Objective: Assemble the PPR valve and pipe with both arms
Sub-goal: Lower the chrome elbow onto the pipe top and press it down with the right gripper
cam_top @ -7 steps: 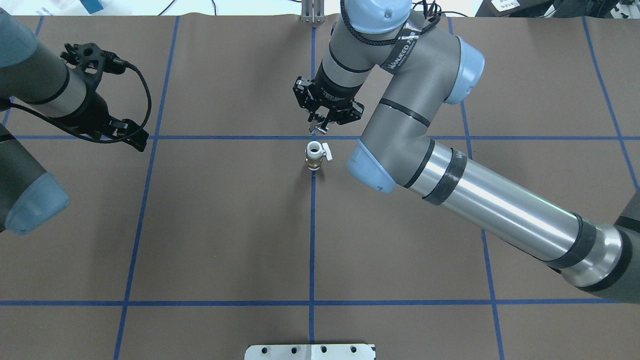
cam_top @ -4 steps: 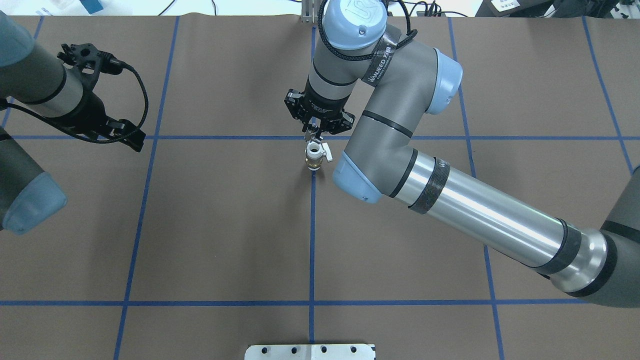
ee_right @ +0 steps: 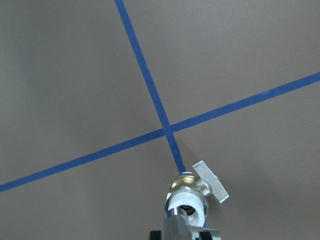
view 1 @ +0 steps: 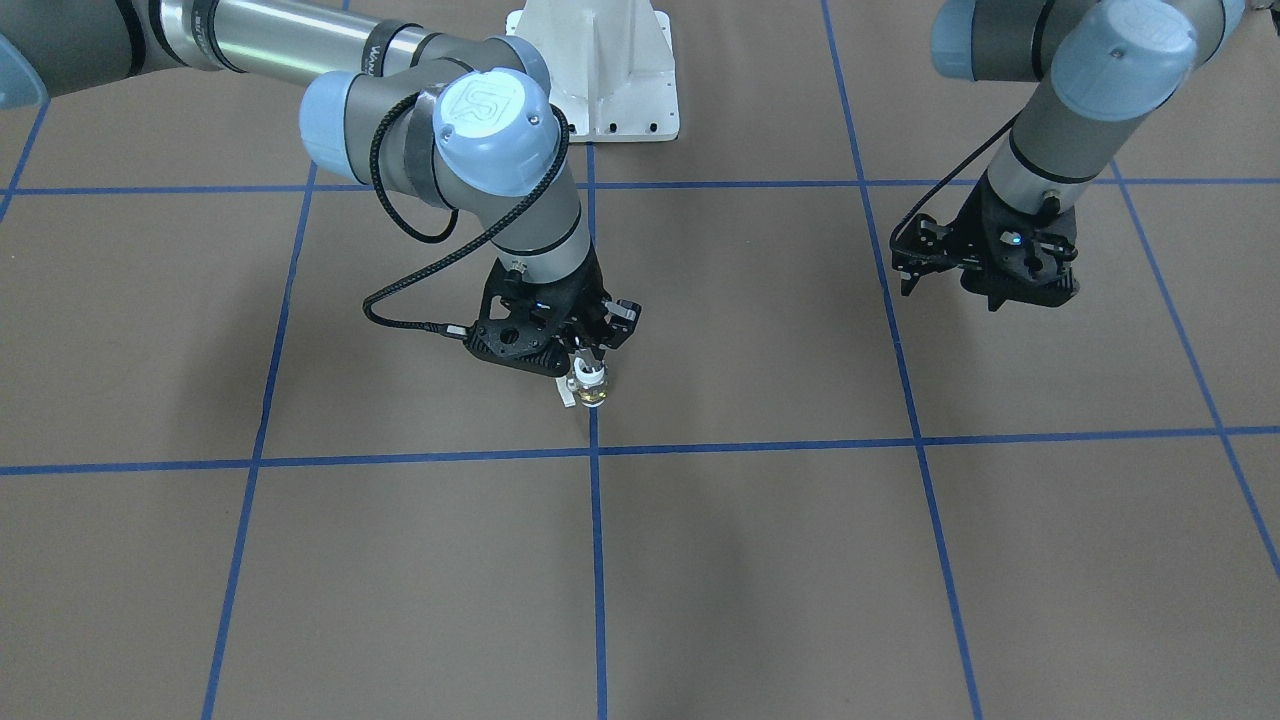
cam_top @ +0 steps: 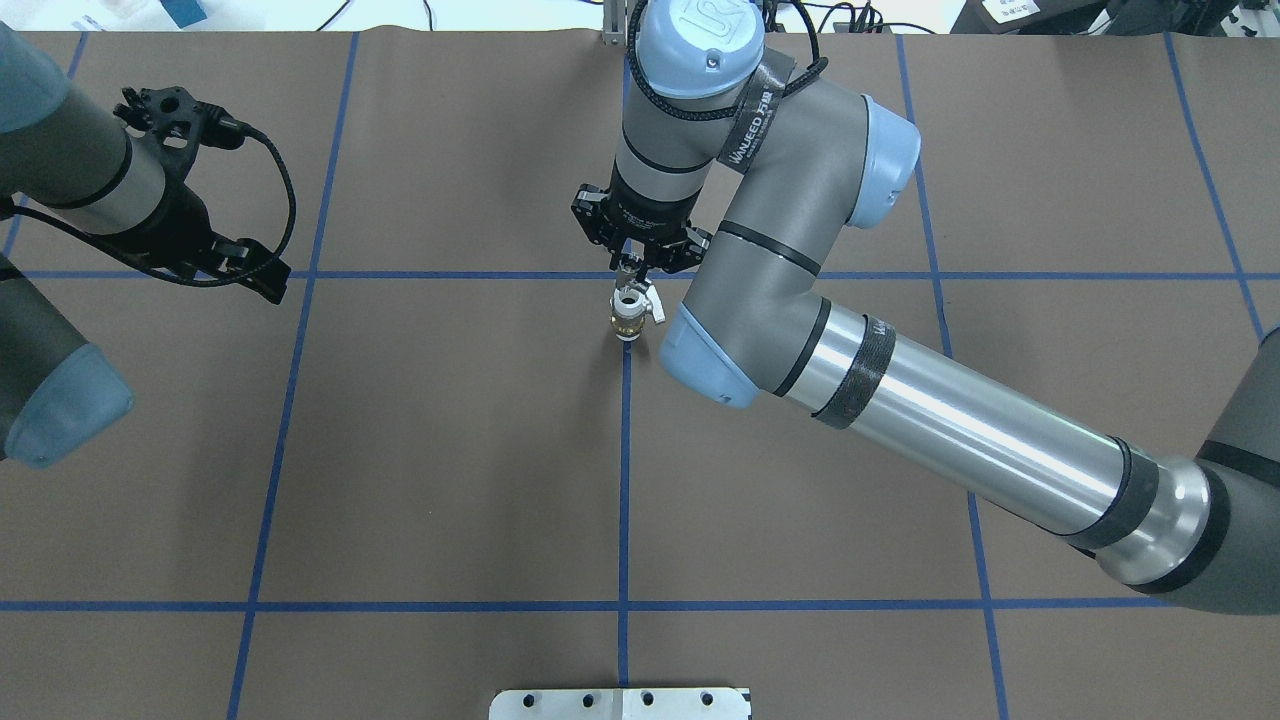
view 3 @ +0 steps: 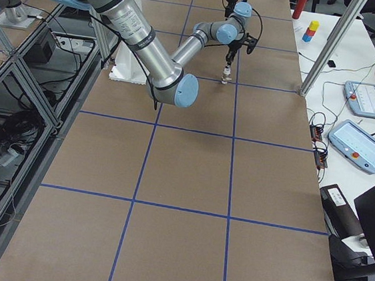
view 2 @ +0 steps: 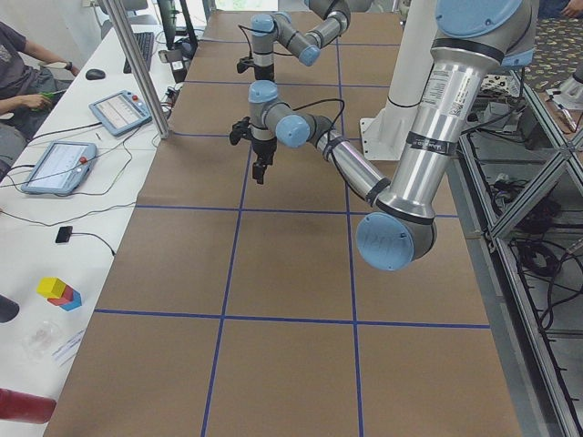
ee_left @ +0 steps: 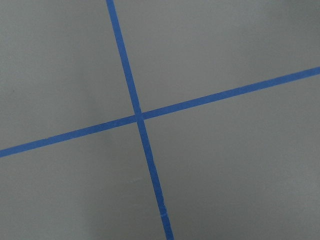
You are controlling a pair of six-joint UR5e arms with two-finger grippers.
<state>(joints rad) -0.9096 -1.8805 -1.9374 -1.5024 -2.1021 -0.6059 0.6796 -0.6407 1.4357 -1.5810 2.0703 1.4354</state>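
The PPR valve stands upright on the blue tape crossing at mid table, white collar up, brass band below, side handle to one side. My right gripper hangs straight above it, shut on the pipe, a small silver fitting whose lower end sits at the valve's collar. The front-facing view shows the same stack, valve under the right gripper. My left gripper hovers far off over bare paper; it is wide open.
Brown paper with blue tape lines covers the table. The white bolted pedestal stands at the robot's side. A metal plate lies at the near edge. Tablets and cables sit on side benches, where a person sits.
My right arm has swung left and brought the held pipe down from behind the valve to its collar. The left arm has barely shifted.
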